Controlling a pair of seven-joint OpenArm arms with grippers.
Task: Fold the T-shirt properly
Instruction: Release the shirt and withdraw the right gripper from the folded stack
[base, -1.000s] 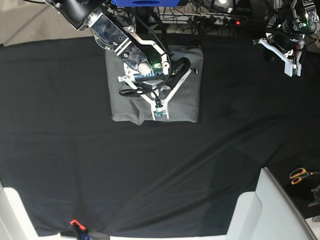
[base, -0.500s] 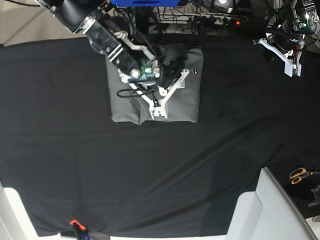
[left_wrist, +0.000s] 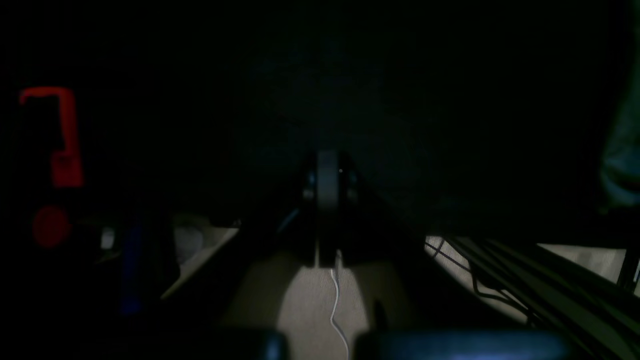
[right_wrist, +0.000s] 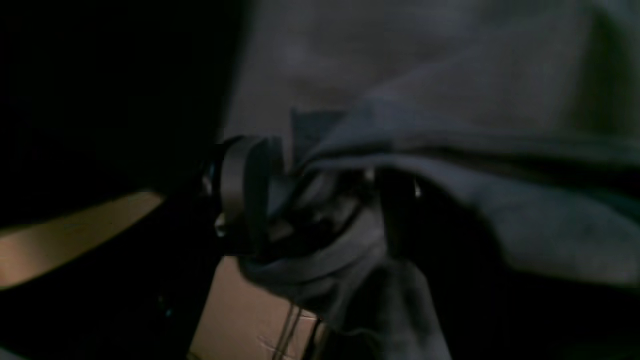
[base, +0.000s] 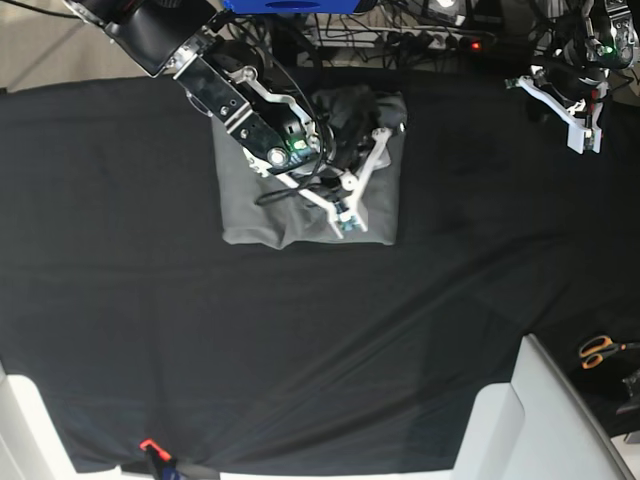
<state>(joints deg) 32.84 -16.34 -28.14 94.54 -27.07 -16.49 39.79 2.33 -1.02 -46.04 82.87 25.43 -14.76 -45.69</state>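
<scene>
The grey T-shirt lies folded into a rectangle at the back middle of the black-covered table. My right gripper is over its far edge. In the right wrist view the two fingers stand apart with a bunched fold of the shirt between them. My left gripper hangs at the back right corner, away from the shirt. In the left wrist view it looks shut and empty, and the picture is very dark.
Orange-handled scissors lie off the table at the right. A white surface juts in at the front right. A power strip and cables run behind the table's back edge. A small orange clip sits at the front left.
The right arm has swung over the shirt and its wrist has turned. The shirt's bunched far edge is now between the open fingers of the right gripper. The left arm has not moved.
</scene>
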